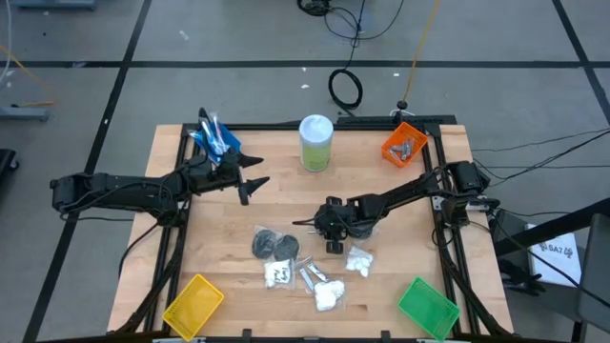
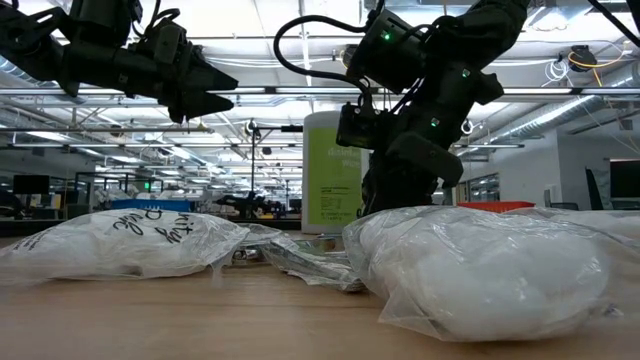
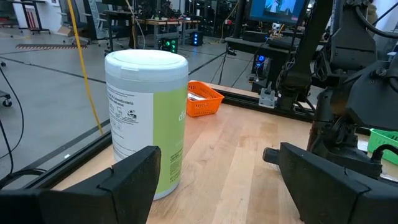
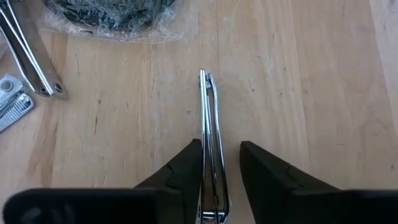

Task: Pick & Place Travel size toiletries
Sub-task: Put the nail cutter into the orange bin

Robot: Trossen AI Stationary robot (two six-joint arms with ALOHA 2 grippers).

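right end effector [image 4: 221, 165] half-closed astride thin silver clip [image 4: 208, 124] | centre it, squeeze squarely, lift straight | left end effector [image 1: 255, 183] open, waiting

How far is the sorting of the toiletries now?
Done: silver pieces lie in the orange bin and blue sticks in the blue bin. In hand: the right gripper is around a thin metal piece on the table. Left: discs, packets and silver nail clippers. The left gripper waits open.
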